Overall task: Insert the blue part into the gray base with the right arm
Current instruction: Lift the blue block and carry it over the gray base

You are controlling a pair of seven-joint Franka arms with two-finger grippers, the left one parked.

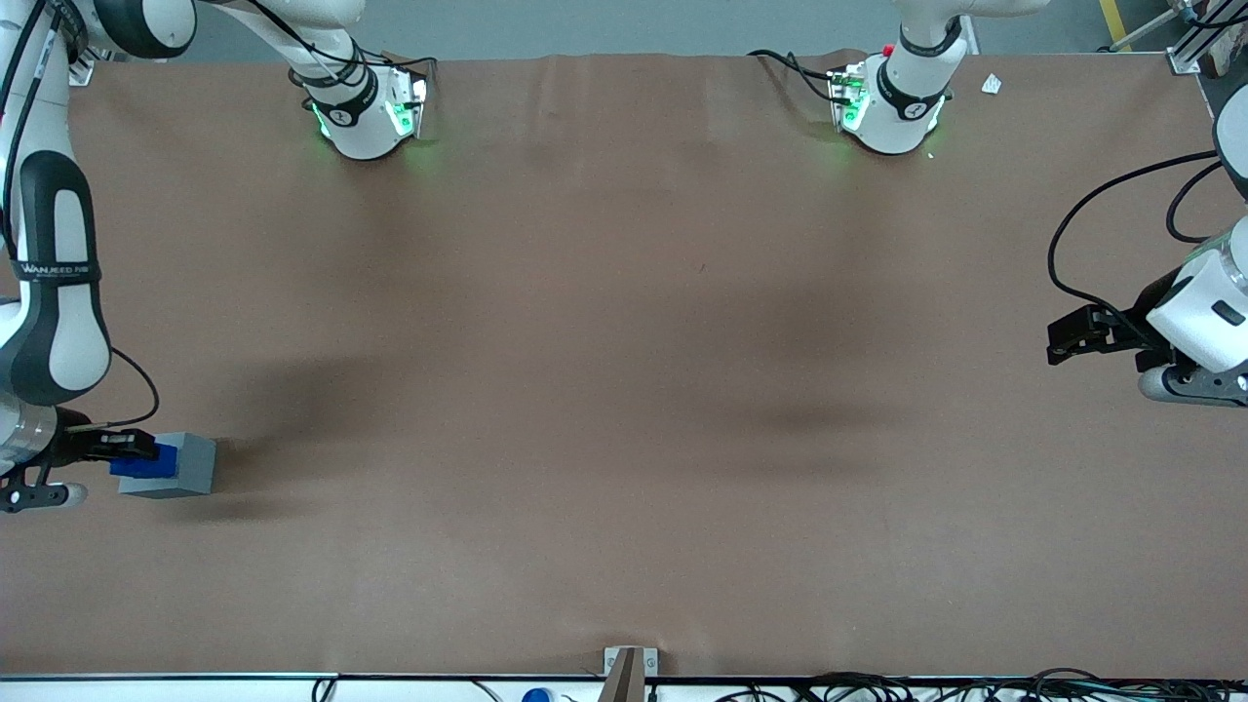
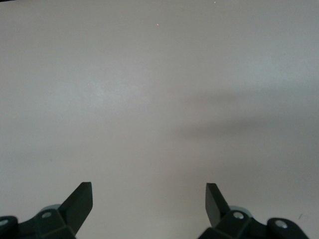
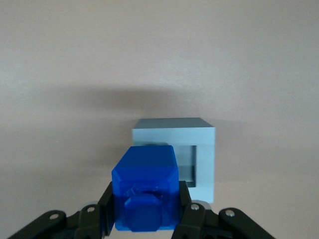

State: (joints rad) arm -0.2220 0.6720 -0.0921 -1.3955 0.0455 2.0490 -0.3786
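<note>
My right arm's gripper (image 1: 132,447) hangs low over the table at the working arm's end and is shut on the blue part (image 1: 146,463). In the right wrist view the blue part (image 3: 145,189) fills the gap between the black fingers (image 3: 107,199), its stepped end toward the camera. The gray base (image 1: 187,465) sits on the brown table right beside the blue part. In the wrist view the gray base (image 3: 204,149) shows its square recess (image 3: 188,167), half covered by the blue part. I cannot tell whether the part touches the base.
The brown cloth-covered table (image 1: 624,390) stretches toward the parked arm's gripper (image 1: 1082,333). Two arm bases (image 1: 366,117) (image 1: 892,107) stand at the table edge farthest from the front camera. Cables lie along the nearest edge (image 1: 877,687).
</note>
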